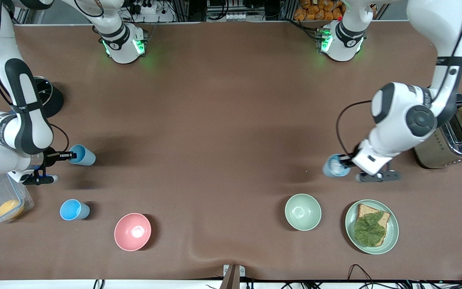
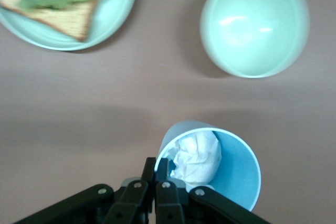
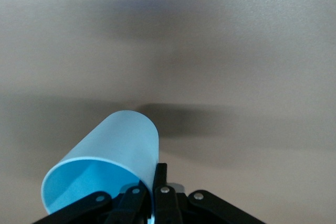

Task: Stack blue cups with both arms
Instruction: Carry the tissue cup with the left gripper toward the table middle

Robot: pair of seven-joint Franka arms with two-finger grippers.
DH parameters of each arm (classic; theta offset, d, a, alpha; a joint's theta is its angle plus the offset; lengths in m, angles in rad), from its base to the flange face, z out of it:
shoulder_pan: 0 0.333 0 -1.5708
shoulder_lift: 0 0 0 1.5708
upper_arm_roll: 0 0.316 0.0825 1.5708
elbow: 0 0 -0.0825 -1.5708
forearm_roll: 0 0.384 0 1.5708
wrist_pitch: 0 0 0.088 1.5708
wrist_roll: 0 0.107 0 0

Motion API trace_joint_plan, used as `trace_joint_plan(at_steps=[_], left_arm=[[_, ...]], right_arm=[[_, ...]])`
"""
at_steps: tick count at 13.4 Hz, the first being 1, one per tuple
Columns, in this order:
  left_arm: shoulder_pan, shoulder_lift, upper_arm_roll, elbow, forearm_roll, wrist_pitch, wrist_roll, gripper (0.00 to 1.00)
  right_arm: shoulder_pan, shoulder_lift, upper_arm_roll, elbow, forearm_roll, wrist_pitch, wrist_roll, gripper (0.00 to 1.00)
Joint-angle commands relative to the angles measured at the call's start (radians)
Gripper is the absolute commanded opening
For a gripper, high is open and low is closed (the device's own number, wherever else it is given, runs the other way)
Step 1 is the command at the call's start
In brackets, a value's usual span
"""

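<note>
Big picture first: both white Franka arms are out over the brown table, each w/ a cup pinched by the rim. Right arm comes in at its own end of the table, wrist low and turned sideways; right gripper [image 1: 65, 155] is clamped narrow on the wall of a bright sky-blue plastic tumbler [image 1: 82, 155], which hangs tipped over, mouth toward the gripper, in the air over bare table. Right wrist view confirms: fingers [image 3: 160, 179] nip one side of the rim, cup [image 3: 102, 169] tilted.

Left arm is folded down by the chrome toaster [image 1: 449, 140]; left gripper [image 1: 348, 161] is closed on the rim of a paler grey-blue plastic tumbler [image 1: 336, 165], roughly upright, above the table near the pale green bowl [image 1: 302, 211]. Its base doesn't touch. There's crumpled white paper [image 2: 197, 156] inside it – that'd block nesting, by my read.

Handling: thin, light, stiff-ish, smooth plastic; a one-wall rim pinch lets it swing and could slip or flex, so go gently.

A third sky-blue tumbler [image 1: 73, 210] stands untouched, nearer the camera than the right arm's cup, beside the pink bowl [image 1: 132, 231].
</note>
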Motion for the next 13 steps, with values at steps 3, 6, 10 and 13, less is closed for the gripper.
trace_joint_plan(at_steps=[3,6,10,13], left_arm=[[-0.181,0.063,-0.037,0.1,-0.011,-0.029,-0.319,0.0],[-0.307,0.14,-0.034,0.161,-0.006,-0.028,-0.518,0.0],[-0.424,0.219,-0.026,0.206,0.06,-0.012,-0.688,0.0],[-0.459,0.272,-0.03,0.206,0.109,0.04,-0.776,0.0]], right_arm=[[0.057,-0.096,0.004,0.058,0.02,-0.194,0.039,0.0],[0.103,-0.104,0.004,0.143,0.06,-0.331,0.14,0.0],[0.178,-0.125,0.005,0.171,0.103,-0.387,0.312,0.0],[0.237,-0.144,0.004,0.169,0.153,-0.407,0.439,0.0]])
